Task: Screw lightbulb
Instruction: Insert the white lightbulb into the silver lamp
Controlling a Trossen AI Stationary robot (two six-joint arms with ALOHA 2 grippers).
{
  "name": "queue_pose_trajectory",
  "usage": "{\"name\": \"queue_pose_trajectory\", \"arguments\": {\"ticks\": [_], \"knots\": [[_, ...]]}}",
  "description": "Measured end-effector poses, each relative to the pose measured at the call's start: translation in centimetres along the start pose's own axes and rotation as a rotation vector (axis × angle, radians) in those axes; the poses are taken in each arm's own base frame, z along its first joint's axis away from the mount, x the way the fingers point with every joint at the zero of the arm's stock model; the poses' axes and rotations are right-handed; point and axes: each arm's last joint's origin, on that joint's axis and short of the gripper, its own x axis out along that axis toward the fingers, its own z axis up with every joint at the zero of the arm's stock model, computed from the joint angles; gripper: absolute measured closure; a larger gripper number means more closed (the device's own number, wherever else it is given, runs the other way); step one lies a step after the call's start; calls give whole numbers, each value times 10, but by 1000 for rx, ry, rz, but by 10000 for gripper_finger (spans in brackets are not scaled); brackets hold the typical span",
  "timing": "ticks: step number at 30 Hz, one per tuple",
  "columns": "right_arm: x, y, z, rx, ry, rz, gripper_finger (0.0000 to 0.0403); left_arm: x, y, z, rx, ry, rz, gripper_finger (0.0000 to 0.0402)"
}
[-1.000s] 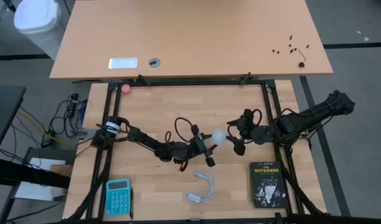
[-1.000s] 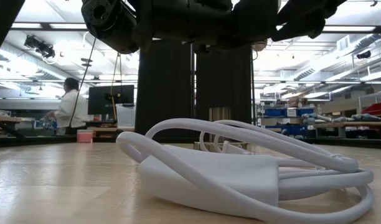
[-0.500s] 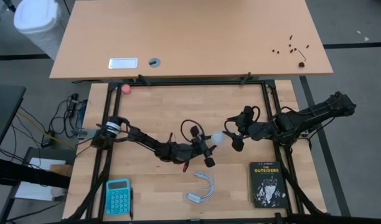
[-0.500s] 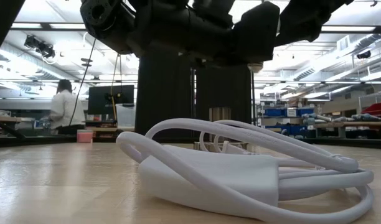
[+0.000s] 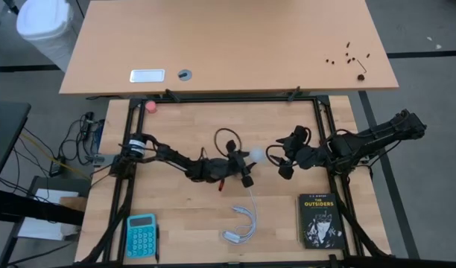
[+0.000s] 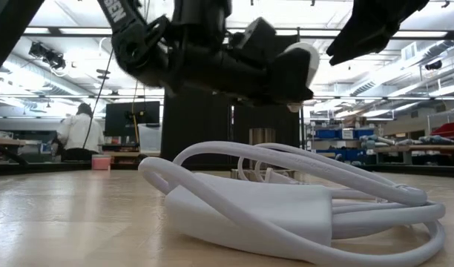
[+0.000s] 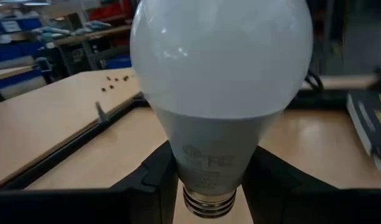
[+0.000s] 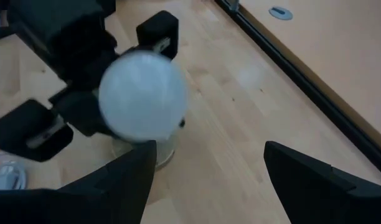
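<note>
White frosted glass fills the left wrist view: the lightbulb (image 7: 220, 87) sits clamped by its grey neck between the left jaws, whose dark fingers (image 7: 156, 171) press it from both sides, the screw base pointing back toward the wrist. From above, the left gripper (image 5: 244, 164) holds the bulb off the surface near the middle of the wooden work area, globe aimed toward the right arm. The right gripper (image 5: 279, 158) hangs just beside the globe, not touching it, its jaws spread apart with nothing between them; its own wrist view shows the two dark fingers (image 8: 131, 180) wide apart, the bulb off beyond the left finger's tip.

Below the bulb on the surface lies a coiled white cord (image 5: 241, 225), large in the foreground of the low view. A black book (image 5: 320, 221) lies toward the right edge, a blue calculator (image 5: 141, 235) toward the left, and a small pink cylinder (image 5: 150, 106) at the far edge. Across the room in the low view, a person (image 6: 77, 133) in a white top stands at a bench.
</note>
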Motion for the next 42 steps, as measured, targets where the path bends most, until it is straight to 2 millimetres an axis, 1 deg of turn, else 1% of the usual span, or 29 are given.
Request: {"name": "queue_pose_trajectory", "arguments": {"ticks": [3,10,15,19,23,29,31,37,42], "knots": [[1,-1,0,4,3,-7,93,-11,3,-5,-42,-31,-1,254],[2,-3,2,3,0,-14,93,-40,-8,-5,-49,-21,49,254],[3,-2,5,12,-15,13,93,-51,-8,-12,-62,4,66,254],[3,0,8,14,-42,37,93,-51,1,-20,-111,28,74,254],[3,0,8,9,-43,38,93,-47,7,-21,-116,27,88,254],[5,1,8,12,-40,50,93,-41,13,-24,-152,33,5,254],[9,3,7,3,-21,55,93,-41,13,-25,-159,36,-10,254],[39,12,-1,-78,91,26,93,-42,10,-28,-147,63,-31,254],[52,14,0,-82,83,12,93,-44,8,-28,-145,64,-31,253]]}}
